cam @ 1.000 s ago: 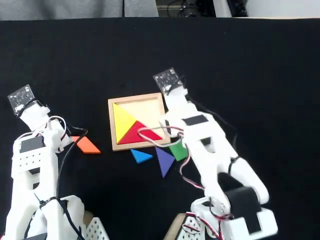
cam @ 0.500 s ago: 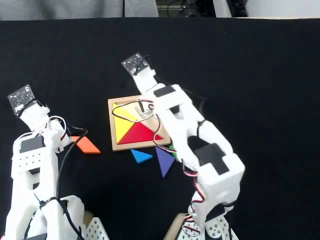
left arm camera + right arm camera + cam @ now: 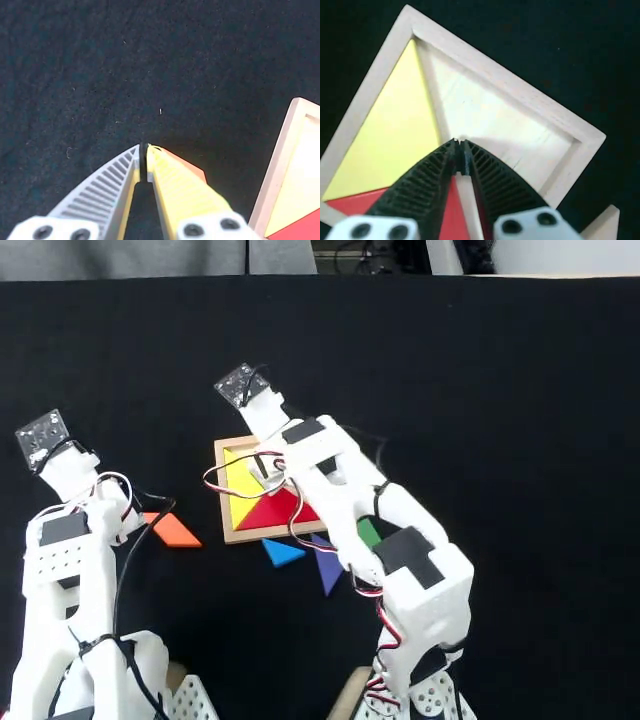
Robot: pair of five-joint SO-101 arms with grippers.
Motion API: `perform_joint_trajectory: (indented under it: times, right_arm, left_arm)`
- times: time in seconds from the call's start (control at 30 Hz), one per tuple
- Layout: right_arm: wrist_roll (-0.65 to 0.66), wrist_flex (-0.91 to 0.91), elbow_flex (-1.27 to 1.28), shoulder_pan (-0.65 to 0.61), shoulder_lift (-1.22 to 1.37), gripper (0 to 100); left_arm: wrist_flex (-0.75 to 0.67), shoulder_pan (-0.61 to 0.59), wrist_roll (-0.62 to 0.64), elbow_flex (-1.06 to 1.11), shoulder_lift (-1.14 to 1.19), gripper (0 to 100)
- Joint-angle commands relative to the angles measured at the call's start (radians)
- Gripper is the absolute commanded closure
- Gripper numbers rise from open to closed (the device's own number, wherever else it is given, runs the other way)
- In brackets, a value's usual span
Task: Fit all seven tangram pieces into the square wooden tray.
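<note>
Right wrist view: right gripper (image 3: 460, 145) is pinched fully closed w/ nothing btwn the fingers. Its tips sit over the wooden tray (image 3: 520, 92), right at the edge where the yellow triangle (image 3: 390, 145) meets the bare tray floor. Can't tell if the tips actually touch the wood. Red triangle (image 3: 350, 206) is in the tray too, tucked against the yellow one, so 2 pcs in.

Left gripper (image 3: 144, 147) is also closed tight, nothing in it. It hangs over the black bench (image 3: 75, 60) just beside the orange parallelogram (image 3: 192, 169). That one lies on the bench near the tray but apart from it.

High view: blue triangle (image 3: 282, 552), purple triangle (image 3: 326, 565) and a green piece (image 3: 368, 532) lie on the bench just outside the tray's near edge. Green is partly hidden by the right arm (image 3: 340, 490).
</note>
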Motion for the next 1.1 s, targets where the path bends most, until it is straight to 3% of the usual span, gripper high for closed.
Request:
perform_joint_trajectory:
  times: [0.0, 0.33, 0.4, 0.57, 0.7, 1.07]
  right_arm:
    - [0.005, 0.014, -0.064, 0.000, -0.016, 98.8]
    - [0.002, 0.063, 0.064, 0.210, -0.214, 98.6]
    - [-0.005, 0.077, 0.090, 0.222, -0.265, 97.0]
    - [-0.066, 0.089, 0.108, 0.219, -0.300, 81.5]
    - [-0.051, 0.049, 0.076, 0.199, -0.217, 86.2]
    - [-0.052, 0.157, -0.124, 0.198, 0.005, 86.1]
  left_arm:
    - [-0.014, 0.008, 0.011, -0.008, -0.025, 96]
    - [-0.014, 0.010, 0.011, -0.008, -0.025, 96]
    - [-0.014, 0.012, 0.011, -0.008, -0.023, 96]
    - [-0.014, 0.010, 0.011, -0.008, -0.020, 96]
    - [-0.014, 0.010, 0.011, -0.008, -0.020, 96]
    - [-0.014, 0.010, 0.009, -0.008, -0.018, 96]
